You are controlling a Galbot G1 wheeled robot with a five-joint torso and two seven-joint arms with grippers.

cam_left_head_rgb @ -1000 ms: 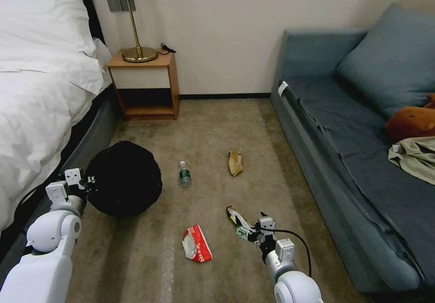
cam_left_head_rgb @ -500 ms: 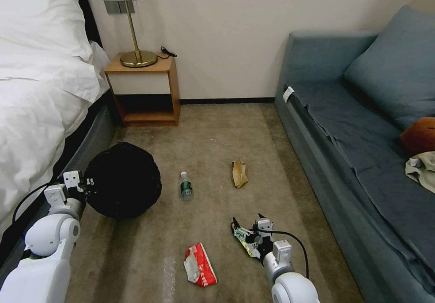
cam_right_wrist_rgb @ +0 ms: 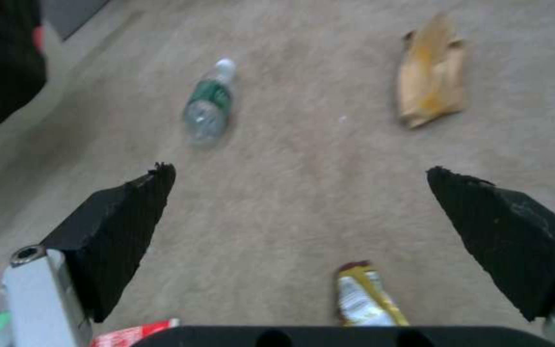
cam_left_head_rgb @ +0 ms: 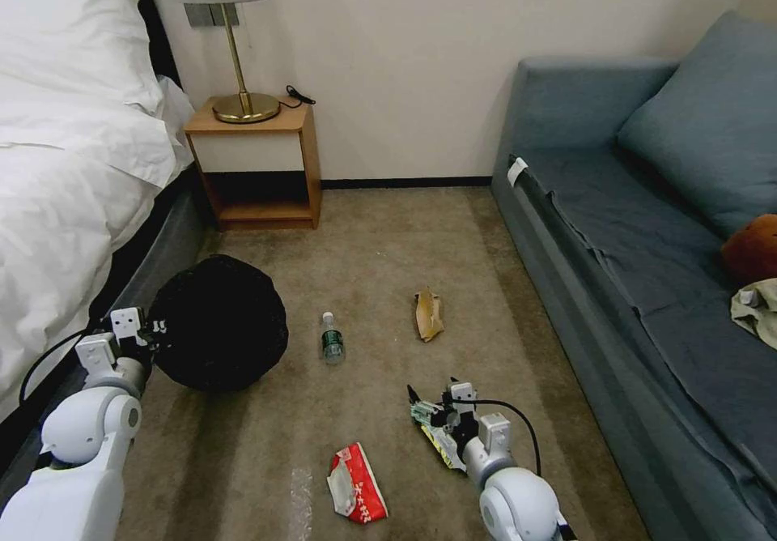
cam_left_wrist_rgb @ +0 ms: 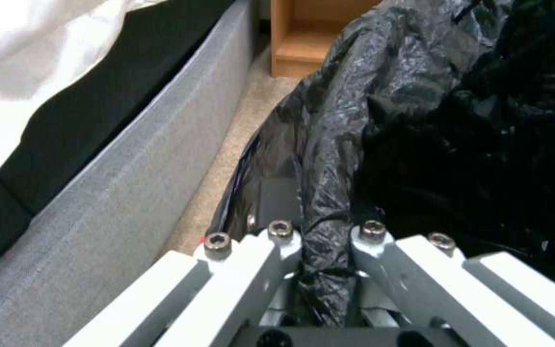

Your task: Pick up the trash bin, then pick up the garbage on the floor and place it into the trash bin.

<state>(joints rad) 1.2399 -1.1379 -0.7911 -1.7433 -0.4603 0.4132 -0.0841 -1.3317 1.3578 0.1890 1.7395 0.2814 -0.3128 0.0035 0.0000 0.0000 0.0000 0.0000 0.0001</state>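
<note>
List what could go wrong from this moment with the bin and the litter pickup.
1. The left gripper pinches the trash bin by its black bag at the rim; the thin plastic might slip or tear.
2. The right gripper is open over the yellow snack wrapper, which lies flat on the carpet; the fingers may close on nothing.
3. The red-and-white wrapper lies close by and could get nudged.

white bed [cam_left_head_rgb: 65,168], wooden nightstand [cam_left_head_rgb: 257,164] bearing brass lamp [cam_left_head_rgb: 235,55], blue sofa [cam_left_head_rgb: 647,225] opposite

Spread gripper [cam_right_wrist_rgb: 300,193] above yellow wrapper [cam_right_wrist_rgb: 367,296]
</note>
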